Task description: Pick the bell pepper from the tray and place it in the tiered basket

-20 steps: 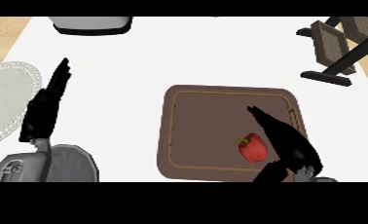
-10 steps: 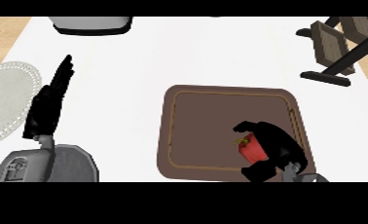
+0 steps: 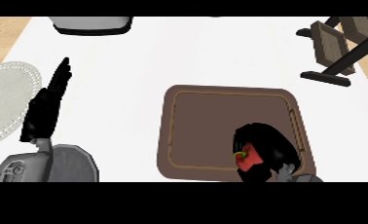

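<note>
I had the right hand (image 3: 267,141) down over the near right corner of the tray (image 3: 208,121), with its fingers curled round the pepper (image 3: 248,160). Only a patch of red and a bit of green stem showed under the black fingers. I could not tell whether the pepper was resting on the tray or already lifted clear of it.

By my reckoning the grasp was made and nothing more. The pepper was within the tray's edges, well apart from the basket (image 3: 332,47), which stood at the far right of the counter. What remained was the lift, the carry away from me and to the right, and the release into one of the tiers. I could not make out from here which tier lay open to a drop.

The left hand (image 3: 46,108) rested at the left side, fingers straight and holding nothing, just beside a white plate (image 3: 14,91).
</note>
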Robot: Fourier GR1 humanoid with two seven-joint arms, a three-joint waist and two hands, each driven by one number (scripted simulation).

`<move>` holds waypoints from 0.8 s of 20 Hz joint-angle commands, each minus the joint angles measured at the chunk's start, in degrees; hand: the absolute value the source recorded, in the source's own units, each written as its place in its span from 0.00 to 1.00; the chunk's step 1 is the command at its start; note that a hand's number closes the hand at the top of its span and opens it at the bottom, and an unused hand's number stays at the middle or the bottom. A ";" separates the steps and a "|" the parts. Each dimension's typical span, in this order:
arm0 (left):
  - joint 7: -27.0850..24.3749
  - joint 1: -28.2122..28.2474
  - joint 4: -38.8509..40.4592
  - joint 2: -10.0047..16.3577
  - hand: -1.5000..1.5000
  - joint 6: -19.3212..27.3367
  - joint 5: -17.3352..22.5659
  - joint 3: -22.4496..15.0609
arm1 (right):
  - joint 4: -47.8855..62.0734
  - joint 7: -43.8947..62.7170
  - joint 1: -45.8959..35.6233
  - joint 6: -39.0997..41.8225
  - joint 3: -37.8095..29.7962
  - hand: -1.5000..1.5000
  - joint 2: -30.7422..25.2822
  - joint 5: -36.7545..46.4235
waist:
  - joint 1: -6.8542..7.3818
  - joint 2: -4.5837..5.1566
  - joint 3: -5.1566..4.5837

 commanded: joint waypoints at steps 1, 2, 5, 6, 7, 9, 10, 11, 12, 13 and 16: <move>-2.54 2.59 -0.69 1.06 0.50 -2.13 1.07 0.99 | 0.44 1.11 -1.10 -0.03 -3.61 1.00 3.20 -3.10 | 0.10 0.11 0.11; 2.79 -1.02 -1.72 -1.51 0.50 1.52 -2.21 -1.40 | -2.96 -0.20 3.20 -2.14 -1.00 1.00 2.92 -1.55 | -0.20 0.07 0.12; 0.07 -3.13 3.10 0.03 0.50 0.26 -0.76 0.94 | -4.77 9.75 -6.24 2.40 -6.46 1.00 6.61 -4.75 | -0.10 0.19 0.08; -3.07 -1.17 3.25 0.95 0.50 -0.48 -0.05 1.76 | -8.09 16.11 -8.71 2.70 -6.21 1.00 8.15 -3.05 | -0.03 0.15 0.02; 0.27 -0.65 -0.22 -1.89 0.50 1.37 -1.94 -1.31 | -4.88 19.58 -14.89 2.83 -8.14 1.00 9.42 -2.33 | 0.62 0.15 0.04; -0.83 -0.80 0.08 -0.75 0.50 -0.26 -1.24 -1.14 | -0.79 24.91 -25.25 0.62 -12.16 1.00 9.53 0.28 | 2.03 0.39 -0.05; -1.04 -1.34 1.04 -0.72 0.50 -0.58 -1.15 -1.24 | 0.81 28.19 -29.51 -0.08 -13.14 1.00 9.57 1.74 | 2.48 0.55 -0.13; -0.84 -2.02 1.34 -0.23 0.50 -1.06 -0.75 -0.81 | 1.21 29.18 -33.35 -1.44 -13.84 1.00 9.60 1.69 | 2.10 0.43 -0.06; -0.54 -1.89 0.55 -0.81 0.50 -1.44 -0.09 -1.11 | 2.13 31.30 -37.52 -3.91 -14.69 1.00 9.62 0.87 | 2.90 0.38 -0.08; -1.22 -1.31 1.04 -0.15 0.50 -1.54 -0.09 -0.50 | 2.40 30.82 -40.14 -6.10 -16.69 1.00 9.63 1.91 | 2.47 0.34 -0.05; -0.64 -2.94 1.65 -1.54 0.50 0.33 -1.49 -1.34 | 4.07 30.93 -47.30 -13.81 -18.62 1.00 9.67 6.57 | 1.92 0.42 -0.02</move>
